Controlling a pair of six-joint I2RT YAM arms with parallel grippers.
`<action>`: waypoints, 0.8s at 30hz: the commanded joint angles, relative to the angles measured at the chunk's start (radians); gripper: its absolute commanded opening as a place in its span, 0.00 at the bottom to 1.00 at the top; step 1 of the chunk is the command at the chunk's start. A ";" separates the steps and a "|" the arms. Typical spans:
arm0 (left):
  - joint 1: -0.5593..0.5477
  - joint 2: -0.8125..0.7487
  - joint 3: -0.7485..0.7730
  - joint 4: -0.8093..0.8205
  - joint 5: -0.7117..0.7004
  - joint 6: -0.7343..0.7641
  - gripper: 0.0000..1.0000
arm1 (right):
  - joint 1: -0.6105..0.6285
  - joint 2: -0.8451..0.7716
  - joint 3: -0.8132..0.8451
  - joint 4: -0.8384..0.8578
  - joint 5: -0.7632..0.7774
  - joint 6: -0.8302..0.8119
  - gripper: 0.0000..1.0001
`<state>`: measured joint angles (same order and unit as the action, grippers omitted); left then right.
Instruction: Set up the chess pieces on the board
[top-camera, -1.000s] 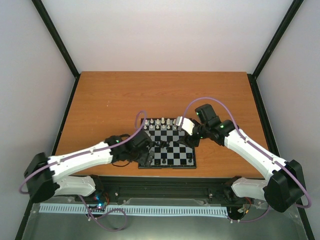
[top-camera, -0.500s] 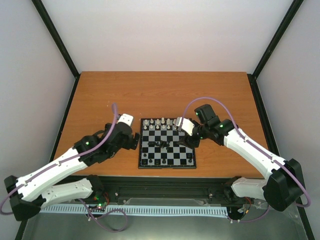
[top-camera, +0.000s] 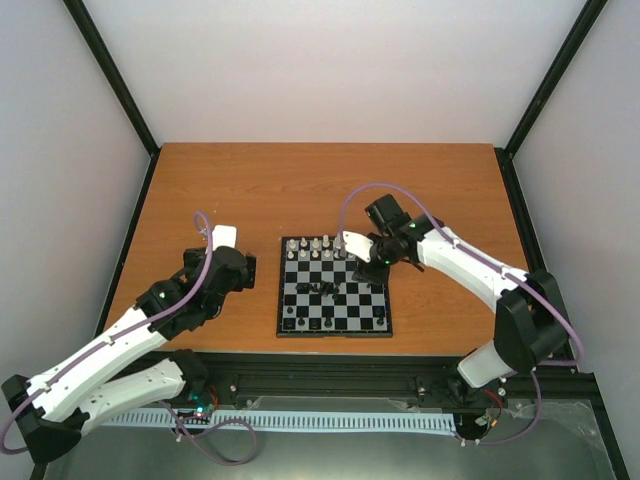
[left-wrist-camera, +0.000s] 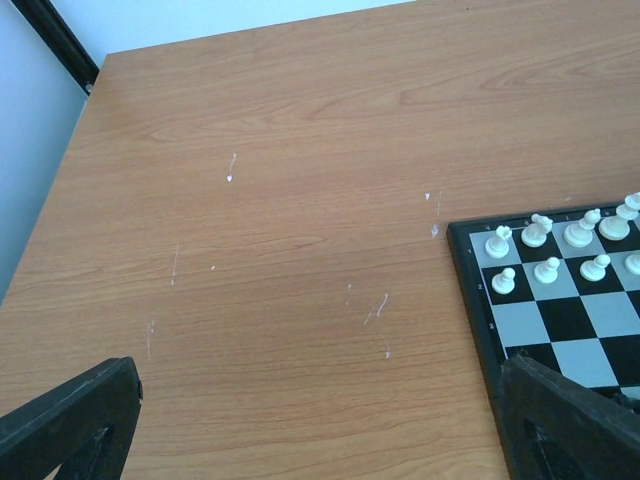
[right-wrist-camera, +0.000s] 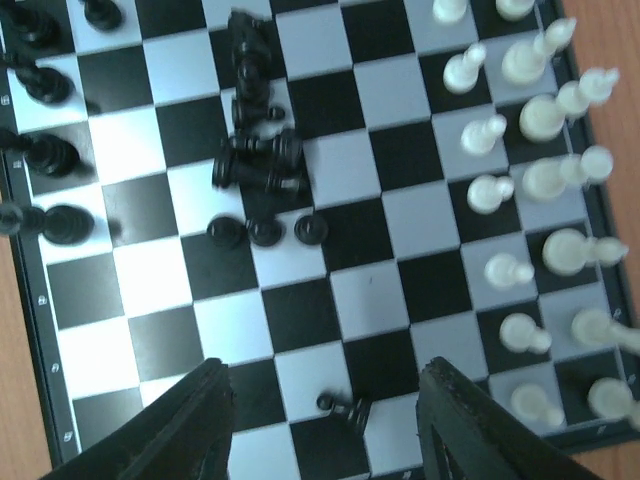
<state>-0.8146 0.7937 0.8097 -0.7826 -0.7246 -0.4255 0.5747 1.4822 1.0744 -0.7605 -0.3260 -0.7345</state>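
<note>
1. One small black chess piece, lying on its side on the little black-and-silver checkered board, right between the two dark fingers of the right gripper. Jaws apart, not touching it, holding nothing. Might pop out sideways if pinched on its round part. Might also get shoved along the board by one finger landing first.
2. A heap of fallen black pieces in the middle of the board, some touching each other. Easy to bump and roll about with a low swing of the claw.
3. Two rows of white pieces standing neatly along the far side, close to the right arm. Easy to knock over with a finger or the wrist on the way up.
4. A few standing black pieces along the near side. Could topple like dominoes from a rough set-down next to them.
5. A light board, by the look of it. Could slide under a hard push down, spoiling every row at once.
6. Left gripper wide apart and empty, over the bare brown wooden table, just beside the board's corner. Safe there. Could crash into the other arm if sent to the middle at the same time.
</note>
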 joint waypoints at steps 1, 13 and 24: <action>0.021 -0.011 0.052 -0.016 0.030 0.028 1.00 | 0.053 0.077 0.112 -0.046 0.006 -0.056 0.47; 0.045 -0.114 0.038 -0.015 -0.008 0.029 1.00 | 0.173 0.303 0.288 -0.045 -0.026 0.075 0.38; 0.052 -0.109 0.042 -0.009 0.053 0.061 0.94 | 0.238 0.478 0.438 -0.092 -0.046 0.138 0.35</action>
<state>-0.7731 0.6849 0.8253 -0.7898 -0.6830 -0.3916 0.7986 1.9198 1.4715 -0.8211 -0.3511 -0.6289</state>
